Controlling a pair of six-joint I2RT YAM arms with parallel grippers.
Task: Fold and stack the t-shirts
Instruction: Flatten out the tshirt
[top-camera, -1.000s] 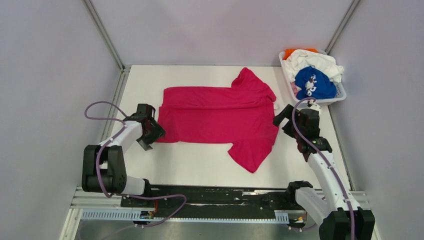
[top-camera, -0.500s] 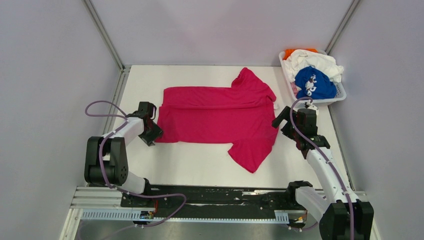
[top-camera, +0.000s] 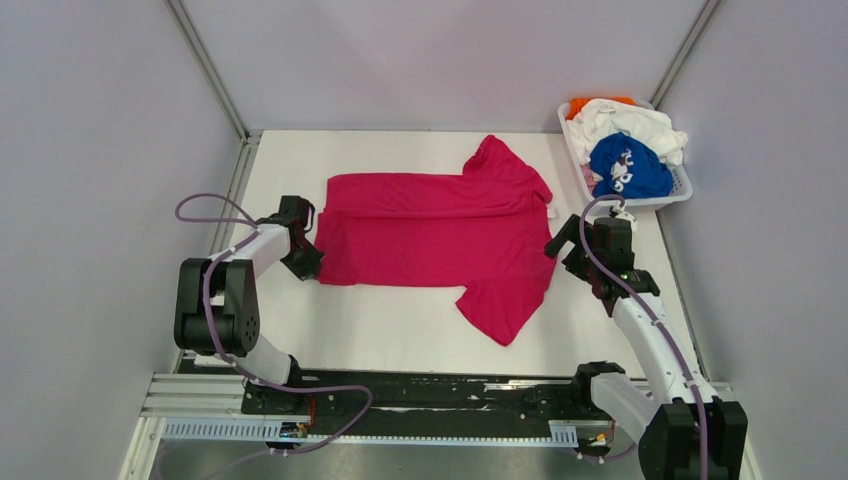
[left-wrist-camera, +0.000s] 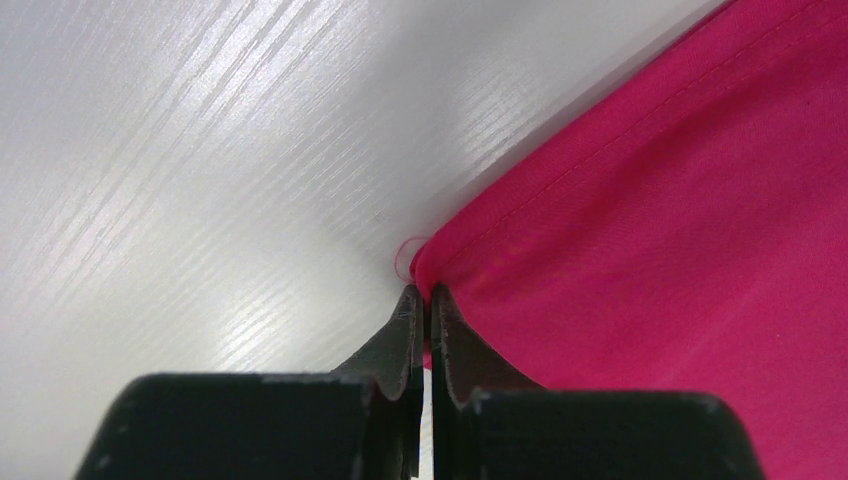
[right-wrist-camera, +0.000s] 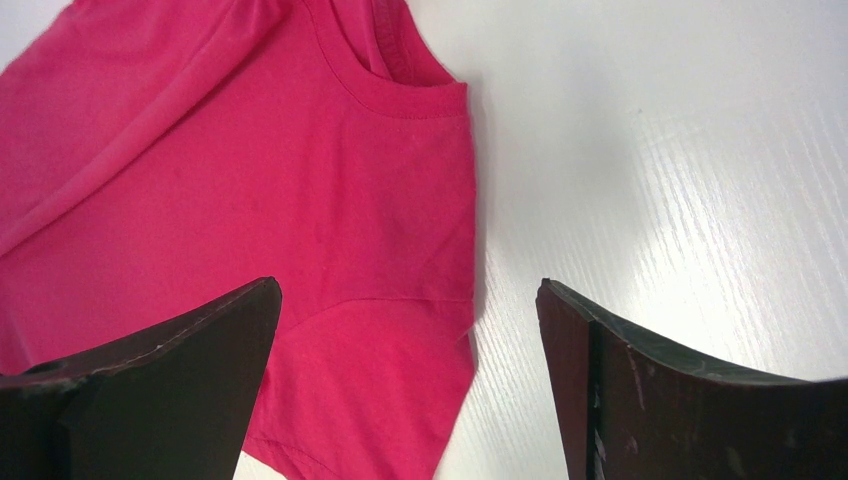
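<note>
txt: none legible | blue t-shirt (top-camera: 647, 176): white print, too small + crumpled to read

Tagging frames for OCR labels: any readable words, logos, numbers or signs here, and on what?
No text can be read in any view.
blue t-shirt in the basket: white print, crumpled and too small to read.
pink t-shirt: plain, no print showing.

The left end effector (left-wrist-camera: 422, 296) has closed on a corner of the pink t-shirt (left-wrist-camera: 680, 250), apparently pinching it.
</note>
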